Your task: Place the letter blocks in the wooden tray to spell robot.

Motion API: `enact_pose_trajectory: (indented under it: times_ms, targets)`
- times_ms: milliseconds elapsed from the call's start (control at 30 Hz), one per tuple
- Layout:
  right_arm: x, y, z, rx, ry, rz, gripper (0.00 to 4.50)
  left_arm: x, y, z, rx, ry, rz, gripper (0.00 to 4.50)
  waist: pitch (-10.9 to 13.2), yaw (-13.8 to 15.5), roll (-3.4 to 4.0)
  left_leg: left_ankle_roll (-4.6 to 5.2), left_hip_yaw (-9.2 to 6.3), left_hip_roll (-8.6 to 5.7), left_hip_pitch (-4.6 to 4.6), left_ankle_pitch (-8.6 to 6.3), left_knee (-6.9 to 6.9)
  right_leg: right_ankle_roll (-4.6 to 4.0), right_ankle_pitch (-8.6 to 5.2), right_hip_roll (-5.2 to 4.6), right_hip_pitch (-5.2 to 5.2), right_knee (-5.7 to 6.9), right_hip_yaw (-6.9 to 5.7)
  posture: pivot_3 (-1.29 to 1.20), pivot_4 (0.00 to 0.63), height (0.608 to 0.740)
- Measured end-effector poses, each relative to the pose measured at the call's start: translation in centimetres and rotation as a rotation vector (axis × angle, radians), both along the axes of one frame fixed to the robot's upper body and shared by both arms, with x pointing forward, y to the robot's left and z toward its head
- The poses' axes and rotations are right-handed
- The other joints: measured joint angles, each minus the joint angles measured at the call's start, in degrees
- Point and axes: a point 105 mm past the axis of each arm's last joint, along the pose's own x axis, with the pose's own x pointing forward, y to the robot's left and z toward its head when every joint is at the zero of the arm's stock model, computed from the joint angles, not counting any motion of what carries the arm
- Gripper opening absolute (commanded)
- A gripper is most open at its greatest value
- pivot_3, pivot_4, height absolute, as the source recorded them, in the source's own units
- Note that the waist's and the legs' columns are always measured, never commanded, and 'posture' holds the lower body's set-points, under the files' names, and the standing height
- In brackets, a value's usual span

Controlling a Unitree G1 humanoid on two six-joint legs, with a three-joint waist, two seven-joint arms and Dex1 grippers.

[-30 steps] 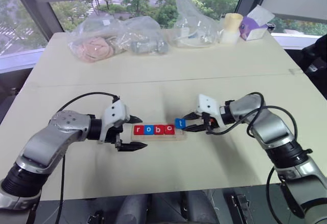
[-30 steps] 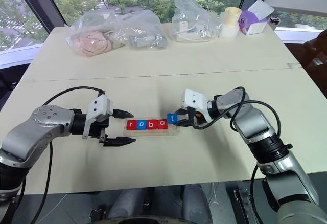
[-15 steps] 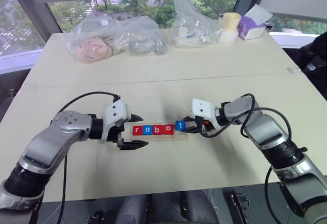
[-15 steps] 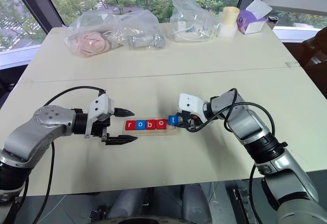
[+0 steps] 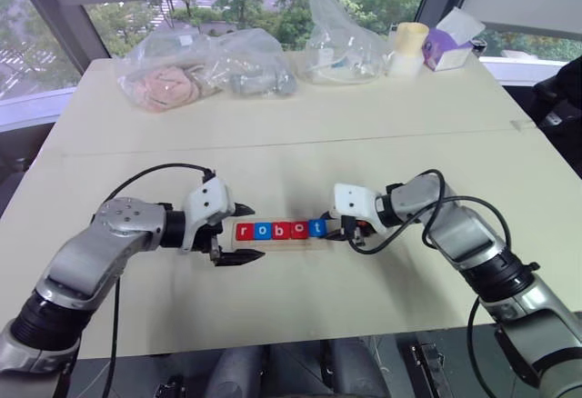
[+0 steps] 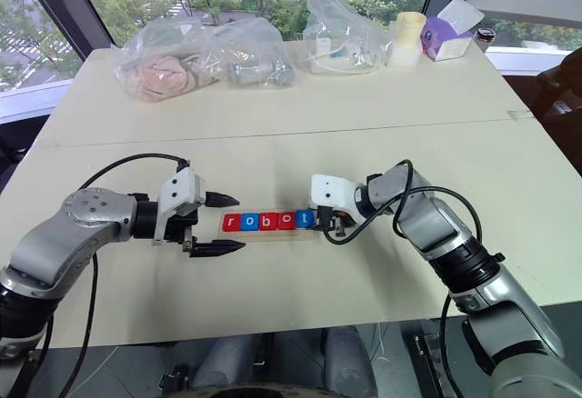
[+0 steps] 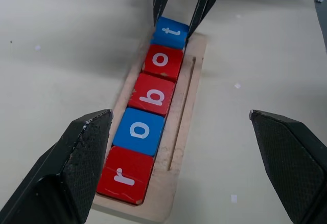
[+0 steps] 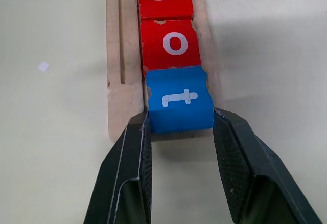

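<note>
- Your wooden tray (image 7: 176,152) lies flat near the middle of the desk (image 5: 300,134), between the two arms, its long side running left to right.
- Your five letter blocks (image 7: 148,98) sit in the tray in one touching row reading r, o, b, o, t from your left: red r (image 7: 124,175), blue o (image 7: 139,131), red b (image 7: 153,95), red o (image 7: 162,61), blue t (image 8: 179,99).
- The blue t occupies the right end of the row, touching the red o beside it.
- Your right end effector (image 8: 180,132) is clamped on the blue t, one black finger (image 8: 130,173) against each side of the tile, at the tray's right end.
- Your left end effector (image 7: 181,168) stands at the tray's left end with its fingers wide apart, one on each side of the tray, gripping nothing.
- A thin groove runs along the bare strip of the tray beside the tiles.
- At the far edge of the desk you have clear plastic bags (image 5: 205,66), a pale cup (image 5: 408,45) and a purple tissue box (image 5: 450,48), all well apart from the tray.
</note>
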Motion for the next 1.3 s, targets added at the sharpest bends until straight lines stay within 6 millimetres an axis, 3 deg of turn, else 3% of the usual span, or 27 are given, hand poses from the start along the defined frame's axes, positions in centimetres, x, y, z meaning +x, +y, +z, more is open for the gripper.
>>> enact_pose_trajectory:
  times_ms: [533, 567, 733, 1067, 1300]
  targets:
    - [-0.7, 0.9, 0.4, 0.018, 0.005, 0.008, 1.13, 0.3, 0.1, -0.2, 0.006, -0.010, 0.015, 4.50, 0.00, 0.00, 0.00, 0.00, 0.00, 0.00, 0.00, 0.00, 0.00, 0.04, 0.02, 0.01, 0.00, 0.01, 0.00, 0.00, 0.150, 0.740]
    - [-0.8, 0.9, 0.3, 0.018, 0.009, 0.008, 2.15, 0.4, 0.2, -0.3, 0.005, -0.009, 0.017, 4.50, 0.00, 0.00, 0.00, 0.00, 0.00, 0.00, 0.00, 0.00, 0.00, 0.04, 0.02, 0.00, 0.00, 0.01, 0.00, 0.00, 0.150, 0.740]
    - [-0.8, 1.1, 0.0, 0.030, 0.004, -0.001, 4.48, 0.7, 0.3, -0.5, 0.004, -0.016, 0.017, 4.50, 0.00, -0.03, 0.00, 0.00, 0.00, 0.00, 0.00, 0.00, 0.01, 0.05, 0.03, 0.00, 0.00, 0.02, 0.00, 0.00, 0.150, 0.740]
    - [1.5, -0.2, 2.7, 0.101, -0.092, -0.097, 4.48, 1.0, 0.6, -0.7, 0.008, -0.023, 0.021, 4.50, 0.00, 0.00, 0.00, 0.00, 0.00, 0.00, 0.00, 0.00, 0.00, 0.10, 0.06, 0.00, 0.00, 0.01, 0.00, 0.00, 0.150, 0.740]
    - [-0.9, 1.5, 1.7, 0.154, -0.075, -0.026, 4.48, 1.0, 0.6, -0.8, 0.010, -0.023, 0.024, 4.50, 0.00, -0.12, 0.00, 0.00, 0.00, 0.00, 0.01, 0.00, 0.02, 0.10, 0.06, 0.00, 0.00, 0.05, 0.01, 0.00, 0.150, 0.740]
